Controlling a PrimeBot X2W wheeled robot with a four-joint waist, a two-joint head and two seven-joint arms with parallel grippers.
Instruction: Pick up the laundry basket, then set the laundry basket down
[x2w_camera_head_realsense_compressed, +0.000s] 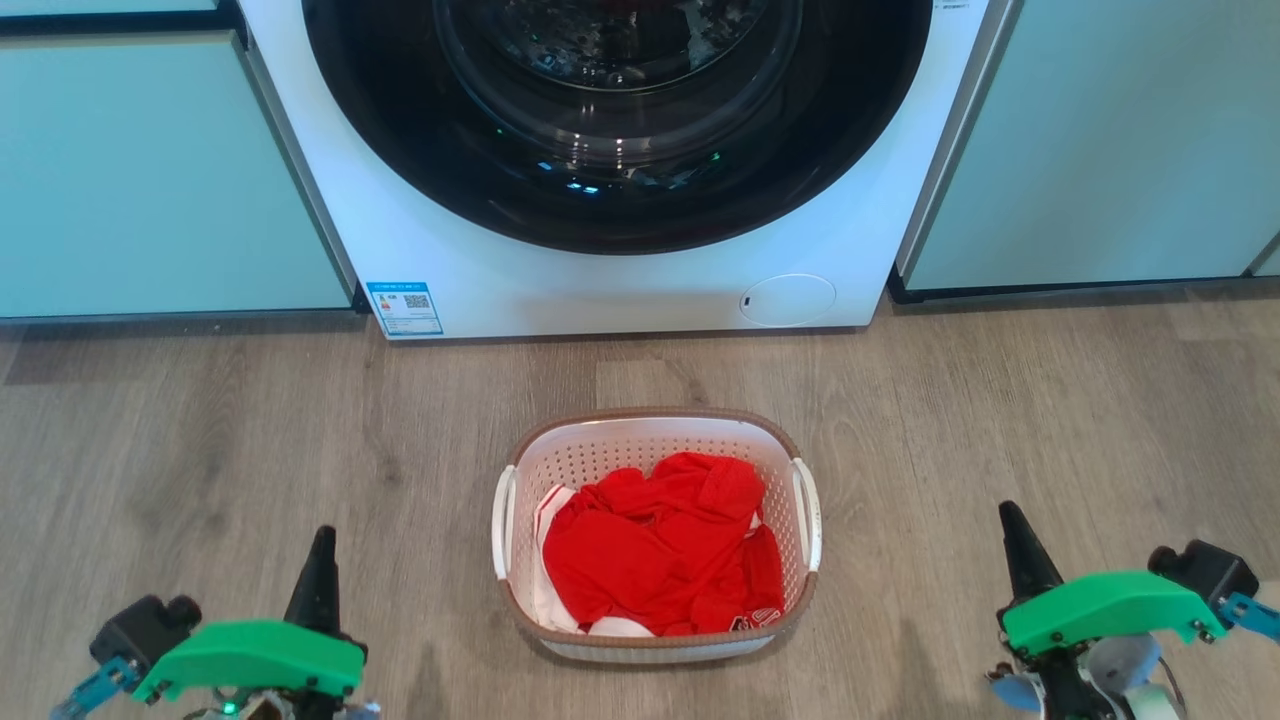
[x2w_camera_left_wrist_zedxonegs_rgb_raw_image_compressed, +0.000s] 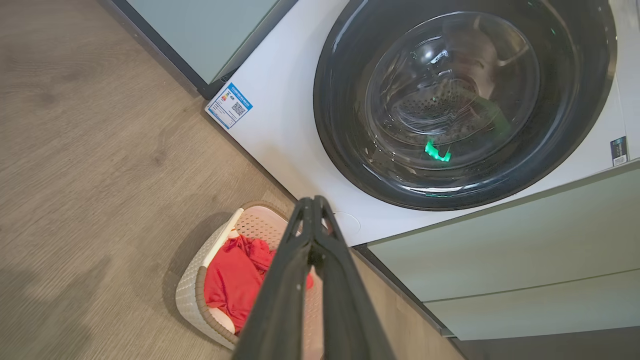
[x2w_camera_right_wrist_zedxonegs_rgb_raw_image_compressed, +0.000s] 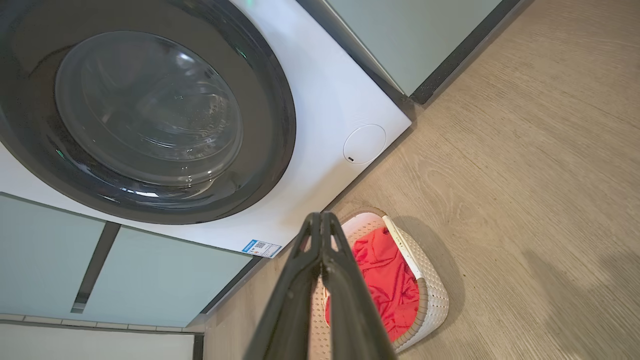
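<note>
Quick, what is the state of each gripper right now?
Left gripper: closed, holding nothing.
Right gripper: closed, holding nothing.

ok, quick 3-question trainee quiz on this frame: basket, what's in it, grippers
1. True or false: the laundry basket stands on the floor, apart from both the left gripper and the right gripper.
2. What lies in the basket? A) blue towels B) red cloth with some white under it C) nothing
3. In one word: are the two grippers open or shut?

Key: 1 true; 2 B; 3 shut, fingers pressed together in both wrist views.
</note>
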